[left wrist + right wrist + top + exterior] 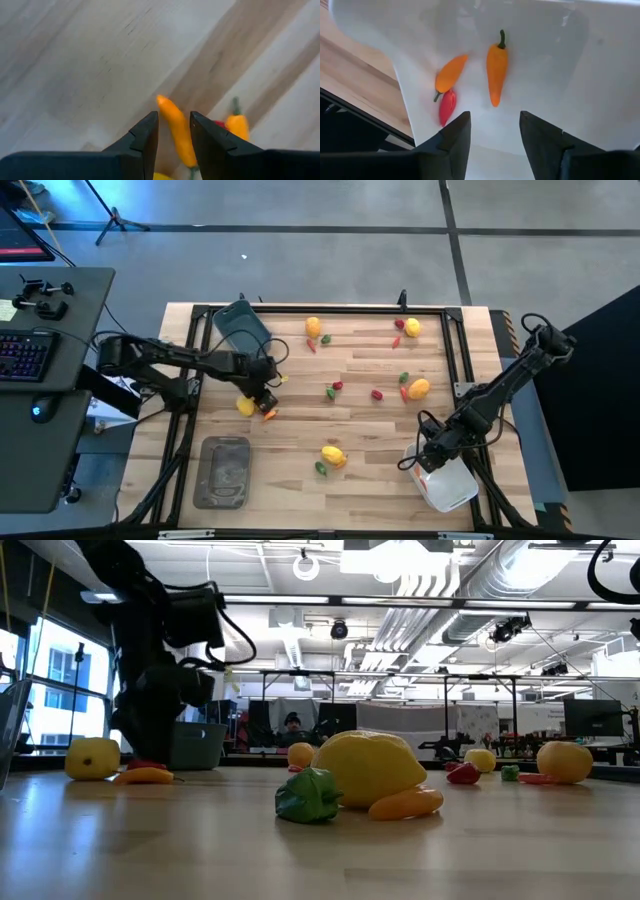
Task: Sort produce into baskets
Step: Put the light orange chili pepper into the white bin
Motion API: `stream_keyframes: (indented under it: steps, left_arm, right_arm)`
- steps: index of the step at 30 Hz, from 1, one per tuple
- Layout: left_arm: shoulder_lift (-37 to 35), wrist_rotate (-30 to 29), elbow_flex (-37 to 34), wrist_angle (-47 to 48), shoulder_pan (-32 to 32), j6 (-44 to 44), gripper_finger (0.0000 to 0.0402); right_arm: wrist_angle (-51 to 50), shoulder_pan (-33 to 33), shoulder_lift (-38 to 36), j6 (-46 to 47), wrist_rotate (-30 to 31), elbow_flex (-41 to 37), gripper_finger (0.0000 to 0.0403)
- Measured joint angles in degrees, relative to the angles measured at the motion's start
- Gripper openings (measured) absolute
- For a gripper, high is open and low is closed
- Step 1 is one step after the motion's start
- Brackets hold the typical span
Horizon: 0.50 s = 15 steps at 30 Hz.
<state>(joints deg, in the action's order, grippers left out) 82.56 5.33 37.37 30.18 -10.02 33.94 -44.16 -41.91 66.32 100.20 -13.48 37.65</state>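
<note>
Arms first: my left arm reaches in from the left edge of the high view toward centre-left, its left gripper (265,402) low over the table, fingers a little apart astride an orange pepper (175,131) without pinching it. The right arm runs down from the upper right to the lower right, where the right gripper (494,131) hangs over the white tub (447,484), fingers parted and holding nothing. I count three baskets: the blue-grey tub (240,326) at upper left, the grey tray (224,471) at lower left, the white one at lower right. The wrist view shows three pieces in the white tub: two orange peppers (496,69) and one red piece (446,107). About three yellow lemons (333,454) lie loose across the table.
</note>
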Motion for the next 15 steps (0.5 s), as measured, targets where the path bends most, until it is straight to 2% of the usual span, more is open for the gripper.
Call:
stream_keyframes:
  steps: [6, 12, 15]
  left_arm:
    - [2.7, -0.2, 1.2, 0.6, 0.0, -0.8, 0.0087]
    - [1.5, -0.3, 1.0, -0.1, -0.2, -4.3, 0.0017]
    - [-0.1, 0.1, 1.1, -0.5, -0.5, -5.6, 0.0007]
  right_arm:
    - [0.0, 0.0, 0.0, 0.0, 0.9, 0.0, 0.0160]
    - [0.0, 0.0, 0.0, 0.3, 0.8, 0.1, 0.0160]
    - [-0.2, 0.0, 0.0, -0.2, 0.9, 1.0, 0.0160]
